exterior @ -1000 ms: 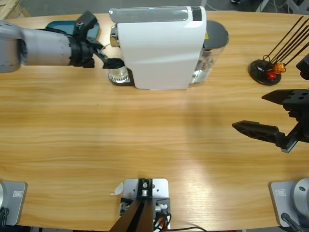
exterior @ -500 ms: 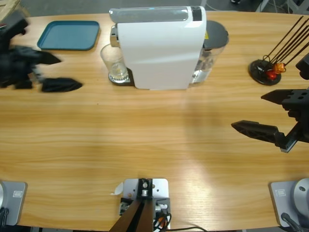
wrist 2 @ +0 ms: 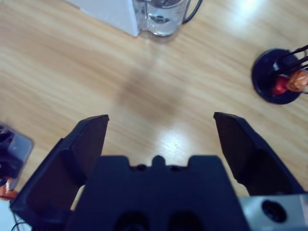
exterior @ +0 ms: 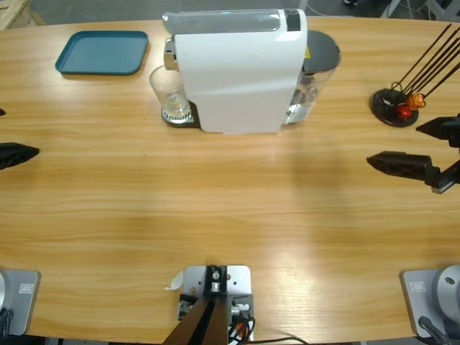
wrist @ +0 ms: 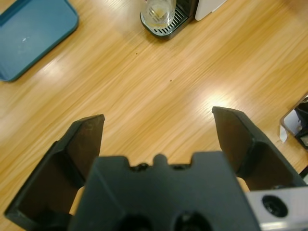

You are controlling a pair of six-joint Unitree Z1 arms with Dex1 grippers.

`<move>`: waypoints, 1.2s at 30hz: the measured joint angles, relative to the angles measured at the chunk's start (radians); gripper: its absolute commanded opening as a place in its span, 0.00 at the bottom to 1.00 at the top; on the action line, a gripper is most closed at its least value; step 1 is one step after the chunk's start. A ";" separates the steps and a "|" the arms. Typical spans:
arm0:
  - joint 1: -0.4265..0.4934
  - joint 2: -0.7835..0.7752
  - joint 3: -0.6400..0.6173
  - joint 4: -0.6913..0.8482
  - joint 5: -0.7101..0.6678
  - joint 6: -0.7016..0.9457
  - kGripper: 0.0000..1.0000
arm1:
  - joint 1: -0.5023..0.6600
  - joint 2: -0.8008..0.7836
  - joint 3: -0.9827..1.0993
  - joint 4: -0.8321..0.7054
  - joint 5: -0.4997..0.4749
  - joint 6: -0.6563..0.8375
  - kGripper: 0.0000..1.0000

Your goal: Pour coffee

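Observation:
A clear glass tumbler (exterior: 171,97) (wrist: 159,10) stands upright on the drip tray (wrist: 166,29) of the white coffee machine (exterior: 241,75). In the left wrist view its bottom has a faint brownish tint; I cannot tell whether that is coffee. My left gripper (exterior: 16,133) (wrist: 159,118) is at the table's left edge, far from the glass, open and holding nothing. At the right edge my right gripper (exterior: 420,147) (wrist 2: 161,120) hangs open over bare wood, also holding nothing.
A teal tray (exterior: 104,52) (wrist: 29,33) lies at the back left. The machine's clear water tank (exterior: 318,72) (wrist 2: 161,17) sits on its right side. A black round stand with thin sticks (exterior: 394,106) (wrist 2: 278,79) is at the far right.
The left gripper left the glass on the drip tray and drew back to the table's left edge. The right gripper shifted toward the right edge and slightly back.

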 measured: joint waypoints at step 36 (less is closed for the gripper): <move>0.000 -0.040 0.039 0.009 0.053 -0.023 0.81 | -0.198 0.646 -1.006 0.348 0.141 -0.389 0.00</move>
